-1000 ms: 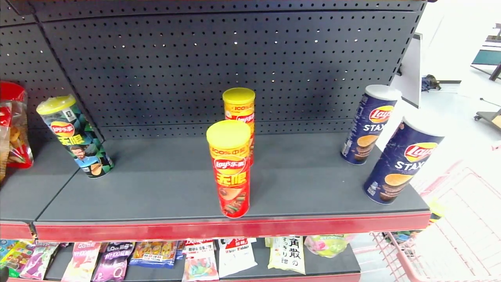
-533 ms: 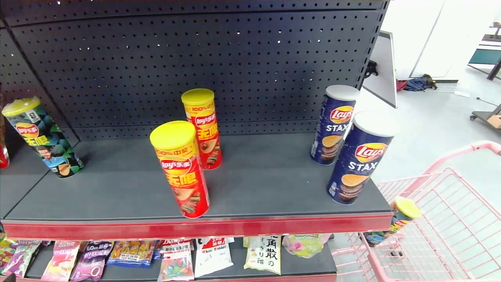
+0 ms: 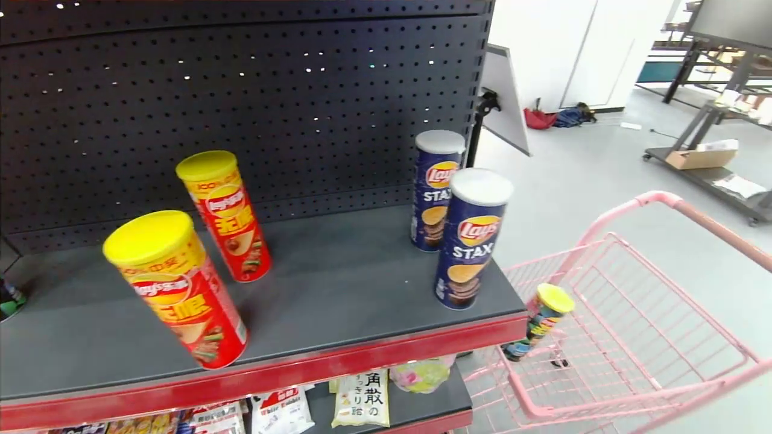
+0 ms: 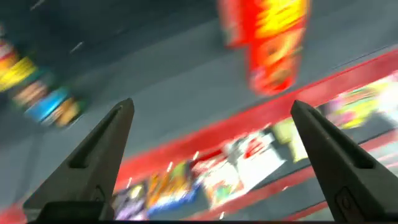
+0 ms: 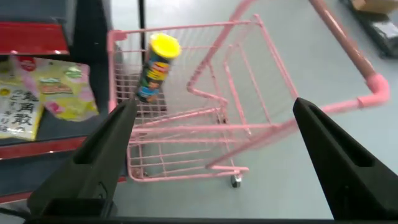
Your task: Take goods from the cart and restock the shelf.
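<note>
Beside the shelf [image 3: 350,283] end, one can [image 3: 541,319] waits in the pink cart [image 3: 609,224], not yet picked up.
The can leans tilted in the cart corner nearest the shelf, yellow lid up. It is likely a light, stiff tube with a smooth, slippery wrap, so a gentle hold across mid-body, below the lid, should serve. The left gripper [image 4: 211,104] is spread wide and empty before the shelf's red edge; the right gripper [image 5: 214,102] is spread likewise above the cart. Since half a second ago the head camera has swung right: more of the cart shows, while the red cans [image 3: 175,289] and blue cans [image 3: 470,238] stand on the shelf as before.
</note>
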